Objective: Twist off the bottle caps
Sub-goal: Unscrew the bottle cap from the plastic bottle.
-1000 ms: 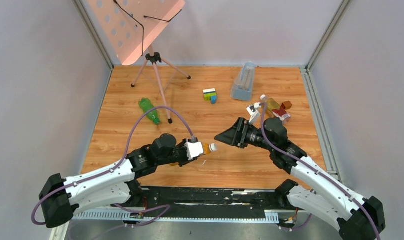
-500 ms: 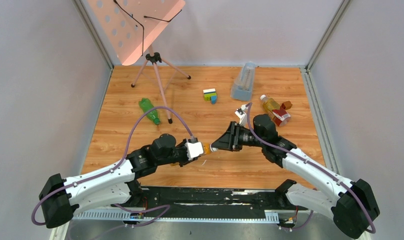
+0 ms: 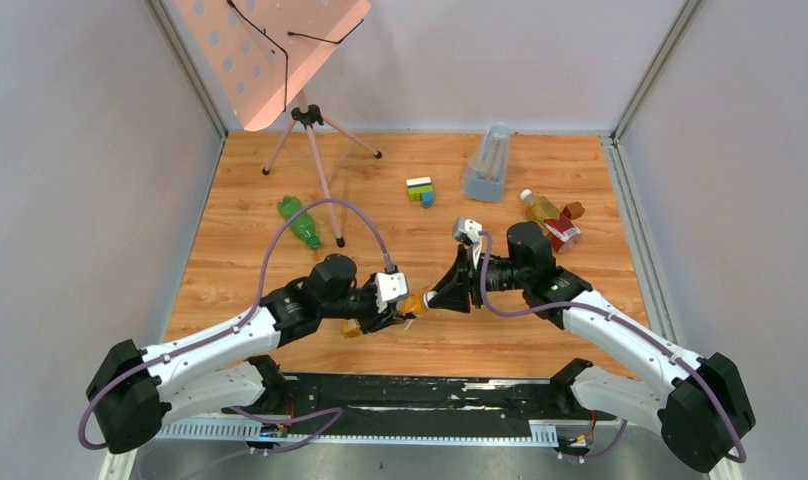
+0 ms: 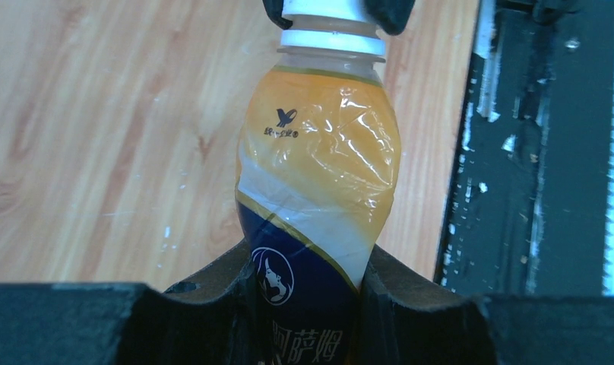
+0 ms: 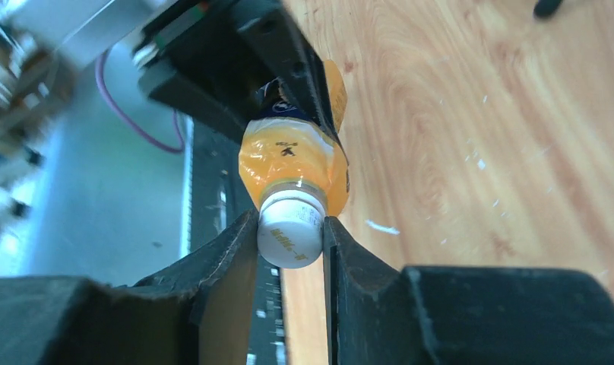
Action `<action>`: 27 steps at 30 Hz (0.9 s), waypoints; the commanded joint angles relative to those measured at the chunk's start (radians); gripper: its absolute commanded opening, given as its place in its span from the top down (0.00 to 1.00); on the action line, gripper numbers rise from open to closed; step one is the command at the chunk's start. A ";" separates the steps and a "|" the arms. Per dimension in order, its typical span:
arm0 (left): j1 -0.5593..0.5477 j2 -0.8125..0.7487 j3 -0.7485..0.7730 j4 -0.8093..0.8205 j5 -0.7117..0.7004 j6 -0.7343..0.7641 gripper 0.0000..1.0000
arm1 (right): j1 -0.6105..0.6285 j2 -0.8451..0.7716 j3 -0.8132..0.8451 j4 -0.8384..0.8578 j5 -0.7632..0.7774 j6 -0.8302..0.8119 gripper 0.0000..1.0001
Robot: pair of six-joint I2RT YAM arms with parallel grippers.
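Observation:
An amber bottle (image 3: 411, 303) with a yellow and blue label (image 4: 319, 167) is held tilted, cap end higher, above the table's near middle. My left gripper (image 3: 383, 312) (image 4: 308, 262) is shut on its lower body. Its white cap (image 3: 429, 297) (image 5: 290, 228) points right, and my right gripper (image 3: 446, 291) (image 5: 290, 222) is shut on it, one finger pressed on each side. A green bottle (image 3: 298, 222) with a green cap (image 3: 314, 242) lies at the left. At the right lies an amber bottle with a red label (image 3: 550, 218) and a white cap (image 3: 525, 194).
A music stand on a tripod (image 3: 310, 120) stands at the back left. Toy bricks (image 3: 419, 190) and a tall clear bluish container (image 3: 488, 165) sit toward the back. A reddish-brown block (image 3: 574, 210) lies by the red-label bottle. A black strip (image 3: 420, 390) runs along the near edge.
My right gripper has turned and shifted a little at the held bottle's cap and closed on it. The left arm shifted slightly with its bottle.

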 commanded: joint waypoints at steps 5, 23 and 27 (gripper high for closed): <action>0.087 0.084 0.159 -0.015 0.367 -0.071 0.95 | 0.013 -0.032 0.020 -0.061 -0.249 -0.680 1.00; 0.097 0.154 0.234 -0.203 0.301 0.019 0.94 | 0.013 -0.115 0.060 -0.097 -0.191 -0.447 0.33; 0.097 0.140 0.221 -0.184 0.219 0.017 0.93 | 0.013 -0.192 0.022 -0.042 -0.085 -0.339 0.30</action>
